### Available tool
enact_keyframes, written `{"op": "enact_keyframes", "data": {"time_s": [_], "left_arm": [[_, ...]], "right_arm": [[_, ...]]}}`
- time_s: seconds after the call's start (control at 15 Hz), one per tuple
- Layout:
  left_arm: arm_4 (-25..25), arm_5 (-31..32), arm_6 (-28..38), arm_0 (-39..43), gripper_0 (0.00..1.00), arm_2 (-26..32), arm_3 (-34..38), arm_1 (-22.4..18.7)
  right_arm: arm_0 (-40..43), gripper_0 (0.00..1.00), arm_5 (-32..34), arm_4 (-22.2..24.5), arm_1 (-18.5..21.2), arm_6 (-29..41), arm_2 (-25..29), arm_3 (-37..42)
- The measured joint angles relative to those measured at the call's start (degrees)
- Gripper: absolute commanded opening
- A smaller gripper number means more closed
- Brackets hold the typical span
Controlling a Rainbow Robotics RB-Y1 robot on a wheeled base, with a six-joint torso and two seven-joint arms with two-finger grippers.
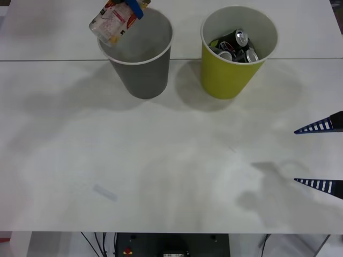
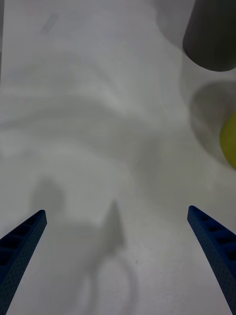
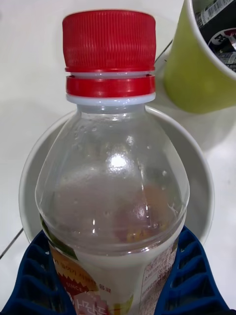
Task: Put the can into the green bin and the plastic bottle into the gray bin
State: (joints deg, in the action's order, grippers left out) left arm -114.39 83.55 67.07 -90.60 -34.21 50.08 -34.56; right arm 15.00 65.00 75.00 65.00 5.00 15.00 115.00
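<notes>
The white worktop carries the gray bin and, just beside it toward the robot's right, the green bin, which already holds several cans. Above the gray bin's rim, at its left edge, the left end effector is clamped on the plastic bottle; in the left wrist view its blue fingers press both sides of the labelled body, red cap pointing away over the bin's mouth. The right end effector hovers at the worktop's right edge, spread wide, holding nothing.
</notes>
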Motion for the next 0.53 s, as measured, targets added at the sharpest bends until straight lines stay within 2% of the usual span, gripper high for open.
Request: {"op": "enact_keyframes", "data": {"time_s": [0.27,0.33,0.4,0.47,0.53], "left_arm": [[-1.11,-2.78,0.07,-1.59,0.03,-0.05,-3.4,3.71],[-1.32,-2.91,0.07,-1.6,0.11,0.0,-3.41,4.12],[-1.41,-2.93,0.1,-1.6,0.3,0.01,-3.42,4.34],[-1.32,-3.0,0.12,-1.6,0.81,0.01,-3.42,4.41],[-1.11,-3.12,0.09,-1.6,1.0,0.01,-3.42,4.4]], "right_arm": [[0.0,1.0,0.0,0.0,0.0,0.0,0.0,0.0],[0.0,1.0,0.0,0.0,0.0,0.0,0.0,0.0],[0.0,1.0,0.0,0.0,0.0,0.0,0.0,0.0],[0.0,1.0,0.0,0.0,0.0,0.0,0.0,0.0],[0.0,1.0,0.0,0.0,0.0,0.0,0.0,0.0]]}}
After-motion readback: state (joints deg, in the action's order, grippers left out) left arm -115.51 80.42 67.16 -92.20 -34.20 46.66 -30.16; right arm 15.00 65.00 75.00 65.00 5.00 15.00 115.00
